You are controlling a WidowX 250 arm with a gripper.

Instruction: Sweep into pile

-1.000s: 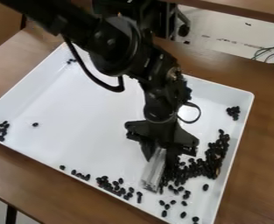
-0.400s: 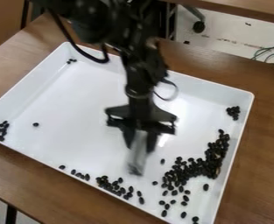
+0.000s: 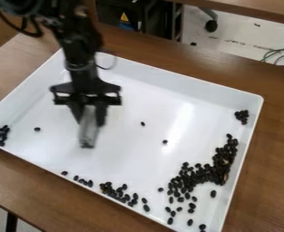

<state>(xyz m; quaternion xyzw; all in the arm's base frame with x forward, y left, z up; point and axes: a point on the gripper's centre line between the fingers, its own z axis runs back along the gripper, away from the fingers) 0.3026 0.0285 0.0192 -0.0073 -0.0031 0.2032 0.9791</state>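
In the camera view, the arm (image 3: 74,38) comes in from the upper left of the frame, and the gripper (image 3: 90,117) hangs down over the left part of the white tray (image 3: 129,165). The gripper is closed on a block (image 3: 88,132), long and grayish, which points downward and leans a little to the left at its lower end. I cannot tell whether the block touches the tray.

The black beans lie in several groups. The main pile (image 3: 208,174) is at the lower right of the frame: it runs up beside the tray's right wall and spreads down and to the left, with loose beans just below it. A small tan spot shows at its right side. One bean (image 3: 213,194) lies apart at the lower right of this pile. A cluster (image 3: 116,192) lies along the tray's lower edge, left of the main pile, and thins out to single beans toward the left. A small clump (image 3: 242,117) sits near the right wall, above the main pile, and another (image 3: 1,135) sits in the tray's left corner, with a lone bean (image 3: 36,129) to its right. Two single beans, one (image 3: 143,123) higher and one (image 3: 164,142) lower, lie between the gripper and the main pile.

The tray rests on a brown table (image 3: 276,158).
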